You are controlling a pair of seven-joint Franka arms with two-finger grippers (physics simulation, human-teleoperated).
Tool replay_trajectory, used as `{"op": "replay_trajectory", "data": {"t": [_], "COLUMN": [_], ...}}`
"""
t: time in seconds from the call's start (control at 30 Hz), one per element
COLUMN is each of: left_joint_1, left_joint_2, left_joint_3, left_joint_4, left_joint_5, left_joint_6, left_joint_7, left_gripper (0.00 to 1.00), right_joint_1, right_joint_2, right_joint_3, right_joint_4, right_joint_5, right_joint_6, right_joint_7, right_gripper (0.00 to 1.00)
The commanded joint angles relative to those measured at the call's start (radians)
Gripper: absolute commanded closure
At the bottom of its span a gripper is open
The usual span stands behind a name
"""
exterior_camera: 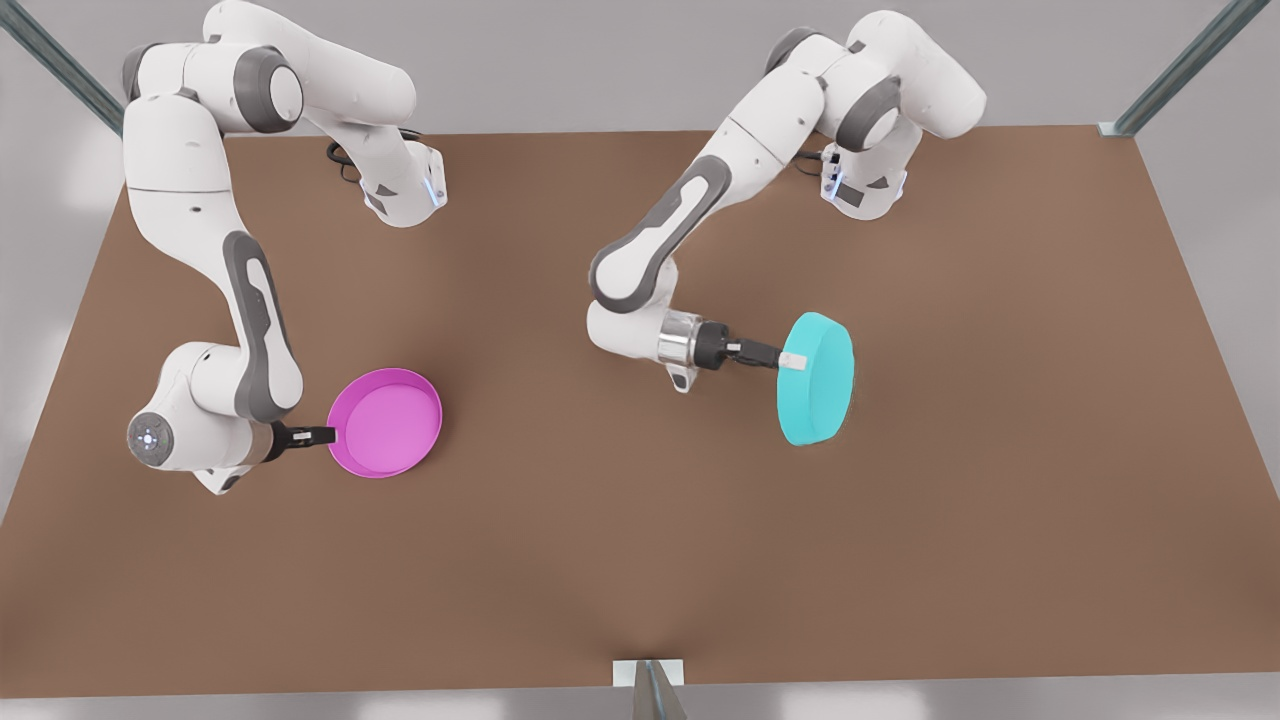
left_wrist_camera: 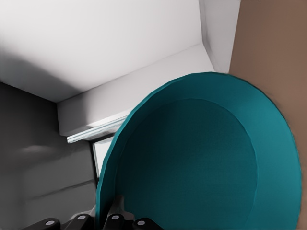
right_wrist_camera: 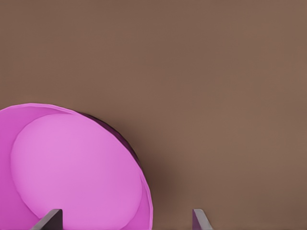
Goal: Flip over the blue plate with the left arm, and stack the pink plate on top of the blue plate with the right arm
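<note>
Presently, my right gripper (exterior_camera: 325, 436) sits spread at the pink plate (exterior_camera: 386, 422), flat on the tabletop (exterior_camera: 600, 540) at left. Right of centre, my left gripper (exterior_camera: 790, 360) pinches the blue plate's (exterior_camera: 817, 378) rim, plate raised on edge.

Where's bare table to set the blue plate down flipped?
Bare table spans between the pink plate and blue plate, plus everything front and to the front view's right. Crowded: at the right gripper by pink, and the left gripper holding blue tilted.
</note>
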Motion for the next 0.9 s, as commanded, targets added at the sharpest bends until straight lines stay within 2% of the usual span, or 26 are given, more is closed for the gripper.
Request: {"op": "replay_trajectory", "data": {"t": [0.0, 0.1, 0.2, 0.33, 0.57, 0.87], "left_joint_1": [-0.024, -0.04, -0.06, -0.088, -0.123, -0.14], "left_joint_2": [0.043, 0.118, 0.216, 0.298, 0.358, 0.423], "left_joint_3": [-0.007, -0.028, -0.097, -0.143, -0.13, -0.134], "left_joint_4": [0.039, 0.157, 0.303, 0.402, 0.395, 0.398], "left_joint_5": [0.021, 0.012, -0.023, -0.049, 0.035, 0.033], "left_joint_6": [-0.167, -0.181, -0.197, -0.245, -0.267, -0.27], "left_joint_7": [-0.563, -0.562, -0.566, -0.571, -0.575, -0.572], "left_gripper": [0.79, 0.79, 0.79, 0.79, 0.79, 0.79], "right_joint_1": [-0.001, -0.006, -0.019, -0.018, -0.021, -0.024], "right_joint_2": [0.0, 0.002, 0.005, 0.011, 0.027, 0.023], "right_joint_3": [0.0, 0.0, 0.0, 0.0, 0.002, 0.002], "right_joint_4": [0.002, 0.004, 0.007, 0.005, 0.005, 0.002], "right_joint_5": [0.001, 0.001, 0.001, 0.007, 0.01, 0.014], "right_joint_6": [0.008, 0.006, 0.008, 0.008, 0.02, 0.013], "right_joint_7": [-0.021, -0.021, -0.043, -0.044, -0.044, -0.055], "right_gripper": [0.0, 0.0, 0.0, 0.0, 0.0, 0.0]}}
